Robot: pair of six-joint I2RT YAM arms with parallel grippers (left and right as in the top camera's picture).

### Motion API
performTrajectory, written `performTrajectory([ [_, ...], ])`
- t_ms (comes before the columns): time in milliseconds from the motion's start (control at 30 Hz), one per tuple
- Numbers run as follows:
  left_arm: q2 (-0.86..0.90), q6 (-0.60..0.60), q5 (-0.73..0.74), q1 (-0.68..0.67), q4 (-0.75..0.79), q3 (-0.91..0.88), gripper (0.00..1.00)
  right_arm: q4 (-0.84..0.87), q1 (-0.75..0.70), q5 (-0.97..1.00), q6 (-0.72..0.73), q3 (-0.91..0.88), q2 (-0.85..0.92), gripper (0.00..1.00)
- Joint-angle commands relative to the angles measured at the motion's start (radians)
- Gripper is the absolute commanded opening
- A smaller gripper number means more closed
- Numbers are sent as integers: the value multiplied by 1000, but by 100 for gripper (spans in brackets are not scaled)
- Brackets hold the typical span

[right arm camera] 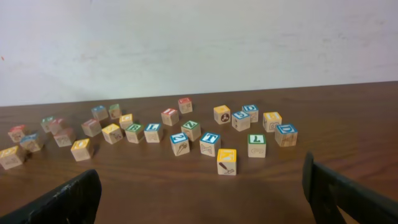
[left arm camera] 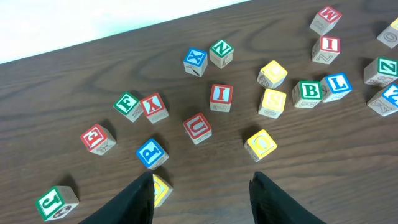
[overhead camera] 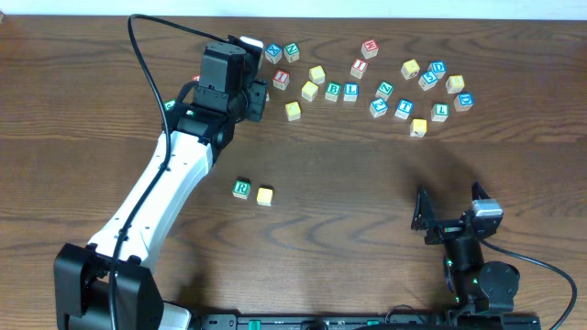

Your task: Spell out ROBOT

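**Overhead.** The left gripper (overhead camera: 258,99) is hovering over the left end of the scatter. Well behind it, toward the robot's base, the R cube (overhead camera: 241,189) and the placed yellow cube (overhead camera: 265,195) are sitting side by side, so the B is probably the next cube to fetch. The B cube (overhead camera: 333,91) is lying off to this gripper's right, just beside a blue L cube (overhead camera: 350,91). The right gripper (overhead camera: 449,209) is hanging spread wide near the base. The T cube (overhead camera: 404,108) is lying well ahead of it, slightly to its left. Only this view is showing the started word.

**Left wrist.** Its fingers (left arm camera: 134,199) are standing apart with bare table between them, pinching nothing. A red U cube (left arm camera: 197,127) is lying straight ahead of the gap and is not wanted. The B cube (left arm camera: 310,91) is lying ahead and to the right of the right finger, with the blue L cube (left arm camera: 336,83) against its far-right side. A loose yellow cube (left arm camera: 272,102) is sitting just to its left.

To do the step well, the wrist should be swinging right and centring on the B. It should be turning so the pads meet the B's free faces, then dropping straight to avoid nudging the neighbours. Here the letters are reading clearly.

**Right wrist.** Its fingers (right arm camera: 62,202) are filling the lower corners, fully spread and holding nothing. The T cube (right arm camera: 210,144) is standing almost dead ahead. The started row is not appearing here.
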Motion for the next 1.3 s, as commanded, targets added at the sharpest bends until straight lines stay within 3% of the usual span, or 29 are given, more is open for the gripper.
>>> performTrajectory([
  [0,-18,-1,-13,2,1,-5,49,4,-6,4,60,-2,-4,99],
  [167,-18,0,-13,15,3,-5,50,97,-6,-9,175,-2,-4,99],
  [300,-18,-1,-13,60,13,-5,50,198,-6,-77,177,23,-4,99],
  [367,-18,0,-13,79,18,-5,50,176,-6,-90,153,72,-1,99],
  [567,-18,3,-13,93,24,-5,65,56,-6,-98,20,294,98,99],
  [800,-18,19,-13,93,24,-5,80,34,-6,-270,-72,597,506,99],
  [933,-18,19,-13,93,24,-5,83,19,18,-412,-96,778,779,99],
  [1267,-18,49,-36,93,21,-5,88,-55,193,-407,-284,1184,1263,99],
])
